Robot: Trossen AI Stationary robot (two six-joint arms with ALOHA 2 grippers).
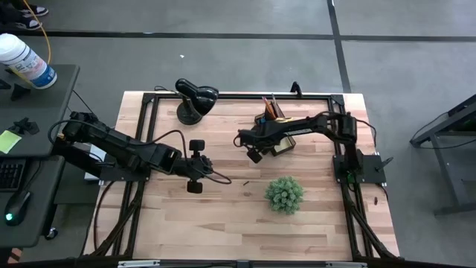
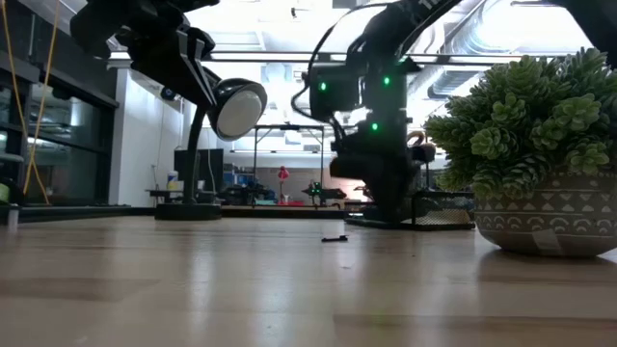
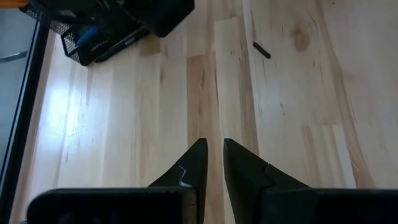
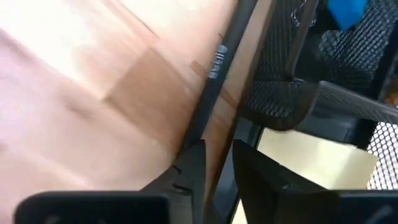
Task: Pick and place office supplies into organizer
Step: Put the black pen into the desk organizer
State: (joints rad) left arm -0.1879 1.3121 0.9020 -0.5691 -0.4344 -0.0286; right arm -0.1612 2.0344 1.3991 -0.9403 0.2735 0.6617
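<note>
The black mesh organizer (image 1: pixel 279 132) (image 4: pixel 292 93) stands at the far middle of the table, with pencils (image 1: pixel 269 106) upright in it, a yellow sticky-note pad (image 4: pixel 311 158) in its tray and a blue item (image 4: pixel 345 12) inside. My right gripper (image 1: pixel 254 154) (image 4: pixel 217 148) points down at the organizer's left side, its fingers a little apart, with a black pen (image 4: pixel 214 68) at them. My left gripper (image 1: pixel 207 165) (image 3: pixel 213 144) hovers over bare wood left of centre, its fingers a narrow gap apart around nothing. A small black piece (image 3: pixel 261 50) (image 2: pixel 335 239) lies on the table. My right gripper has the black pen's near end (image 4: pixel 194 138) at the tip of one finger, which hides that end. Whether the fingers still touch it I cannot tell. The pen runs away from the fingers along the organizer's outer wall.
A black domed desk lamp (image 1: pixel 195 100) stands at the far left of the table. A round green plant in a pot (image 1: pixel 284 193) (image 2: pixel 540 173) sits right of centre, toward the near edge. Bare wood stretches between my left gripper and the near edge.
</note>
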